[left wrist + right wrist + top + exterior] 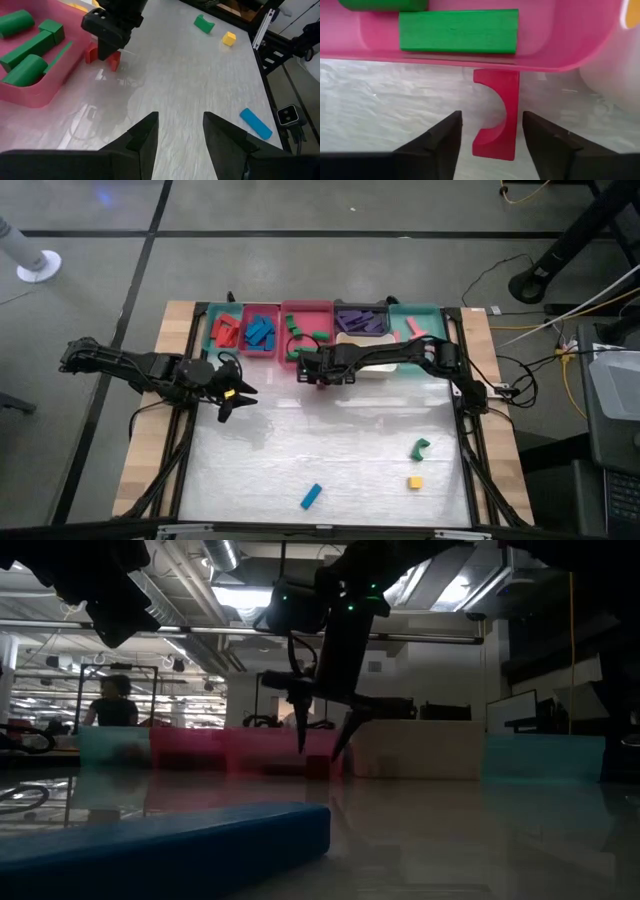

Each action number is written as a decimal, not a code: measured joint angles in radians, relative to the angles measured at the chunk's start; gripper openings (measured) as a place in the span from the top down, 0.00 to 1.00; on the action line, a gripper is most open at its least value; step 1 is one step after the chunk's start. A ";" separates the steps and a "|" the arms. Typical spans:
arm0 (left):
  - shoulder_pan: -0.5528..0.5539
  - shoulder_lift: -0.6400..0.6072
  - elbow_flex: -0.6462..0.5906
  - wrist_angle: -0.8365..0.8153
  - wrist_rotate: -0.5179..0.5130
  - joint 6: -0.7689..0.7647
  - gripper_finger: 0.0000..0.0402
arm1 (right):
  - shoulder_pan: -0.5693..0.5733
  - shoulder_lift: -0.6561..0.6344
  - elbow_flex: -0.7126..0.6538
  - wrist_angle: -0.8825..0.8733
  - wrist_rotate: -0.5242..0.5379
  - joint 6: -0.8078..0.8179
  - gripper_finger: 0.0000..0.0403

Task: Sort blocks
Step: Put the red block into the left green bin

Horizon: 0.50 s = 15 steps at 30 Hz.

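A red arch-shaped block lies flat on the table, one end against the outer wall of the pink tray. My right gripper points down over it, open, with one finger on each side and a narrow gap to the block on both. In the high view that gripper is at the table's far middle. My left gripper hovers open and empty at the left. Loose on the near table lie a green block, a yellow block and a blue block.
A row of trays lines the far edge: one with red blocks, one with blue, the pink tray with green blocks, one with purple, and a white tray. Bare table lies between the trays and the loose blocks.
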 joint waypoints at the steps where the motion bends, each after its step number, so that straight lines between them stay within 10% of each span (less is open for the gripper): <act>1: 0.000 0.000 0.000 -0.001 0.000 0.000 0.64 | 0.001 0.001 0.000 -0.003 0.006 0.000 0.50; 15: 0.000 0.000 0.000 0.000 0.000 -0.005 0.64 | 0.015 0.008 -0.005 -0.006 0.045 -0.061 0.78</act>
